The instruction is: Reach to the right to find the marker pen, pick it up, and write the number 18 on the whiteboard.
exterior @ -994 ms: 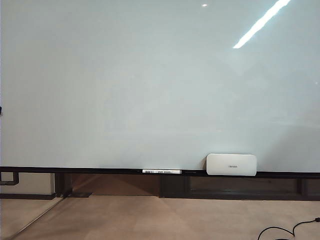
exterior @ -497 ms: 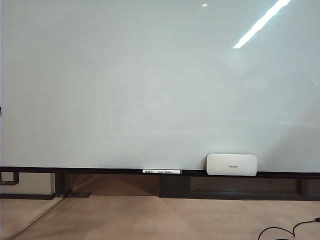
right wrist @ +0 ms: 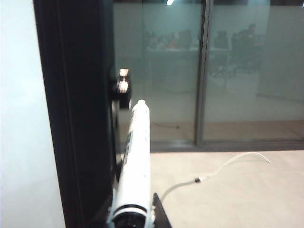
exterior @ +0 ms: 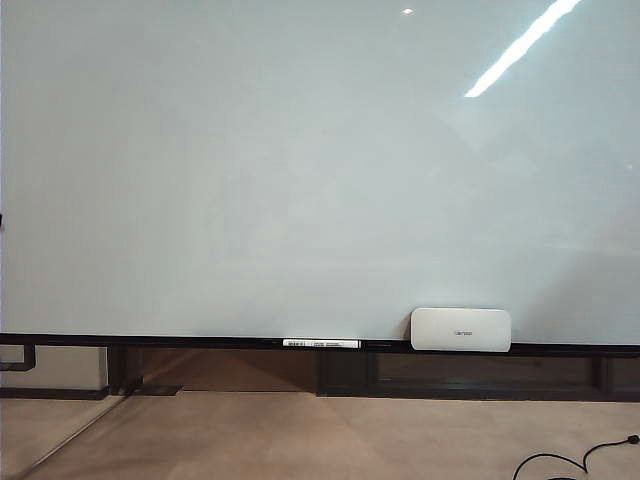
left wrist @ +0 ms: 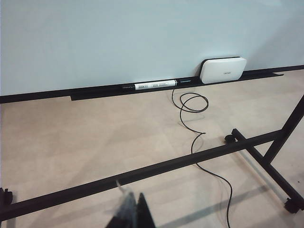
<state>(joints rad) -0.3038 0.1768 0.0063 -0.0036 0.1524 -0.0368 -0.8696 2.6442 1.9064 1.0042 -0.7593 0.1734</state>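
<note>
A pale, glossy whiteboard (exterior: 300, 170) fills the exterior view above a beige floor, bare of any strokes, so the number 18 is not yet begun; neither arm shows in that view. In the right wrist view the right gripper (right wrist: 137, 221) sits at the frame's edge with its jaws drawn in around the dark end of the marker pen (right wrist: 135, 166), and the grip looks firm, though only the tips of the fingers show. The pen's white barrel runs straight away from the hand along the gripper's own line, its far end pointing toward a dark upright frame post (right wrist: 76, 109) and a glass partition (right wrist: 237, 71) beyond, with a pale strip of the board just beside the post. So the pen lies off past the board's edge, and the coming move turns on swinging it round to face the writing surface. The left gripper (left wrist: 130, 216) hangs low over the floor, well apart from the board; it is shut on nothing. On the black rail (exterior: 150, 340) lie another white marker (exterior: 321, 343) and an eraser block (exterior: 461, 329).
</note>
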